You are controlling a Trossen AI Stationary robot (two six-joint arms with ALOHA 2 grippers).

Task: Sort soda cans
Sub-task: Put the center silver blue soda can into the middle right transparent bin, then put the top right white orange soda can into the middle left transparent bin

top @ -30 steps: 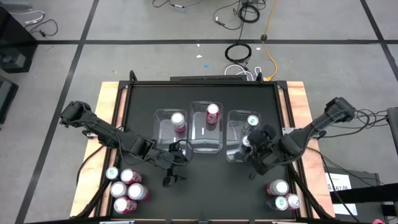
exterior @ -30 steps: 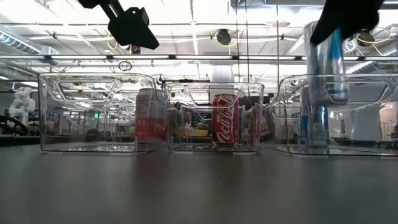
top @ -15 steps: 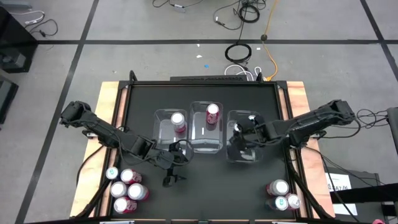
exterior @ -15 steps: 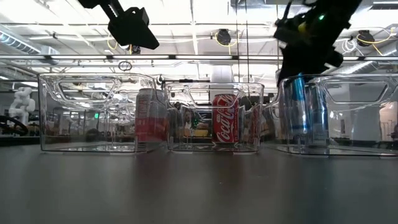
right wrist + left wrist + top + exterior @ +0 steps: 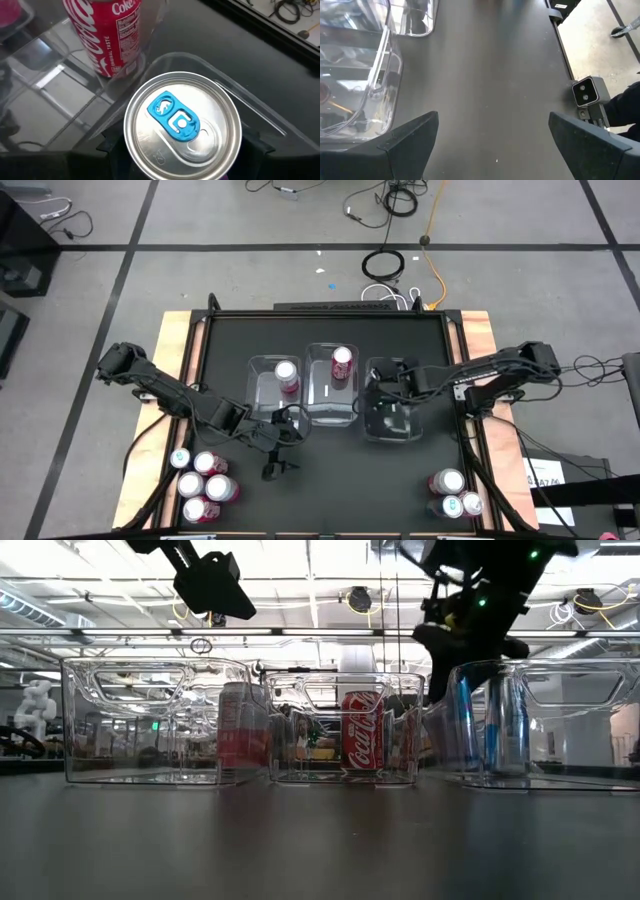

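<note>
Three clear bins stand in a row mid-table. The left bin point(image 5: 262, 395) holds a pink soda can point(image 5: 287, 375), and the middle bin point(image 5: 325, 405) holds a red soda can point(image 5: 342, 361). My right gripper point(image 5: 386, 394) reaches into the right bin point(image 5: 402, 428), shut on a silver soda can with a blue tab point(image 5: 182, 125). That can shows upright and low inside the bin point(image 5: 505, 725). My left gripper point(image 5: 276, 448) hangs open over bare table in front of the left bin, touching nothing. My right gripper pinches the silver can by its upper body just under the top rim point(image 5: 128, 136), one finger point(image 5: 97, 157) on each side. The fingers slant down from the table's right. The can stays upright in the right bin; whether its base rests on the floor I cannot tell.
Several soda cans stand grouped at the near left corner point(image 5: 203, 483), and a few more stand at the near right corner point(image 5: 452, 492). The black mat between the bins and the near edge point(image 5: 350, 480) is open table. Wooden borders run along both sides.
My right gripper has carried the silver can from the right bin's near right edge toward the table's left and far side, and down. The can has stayed upright and now sits low inside the bin.
</note>
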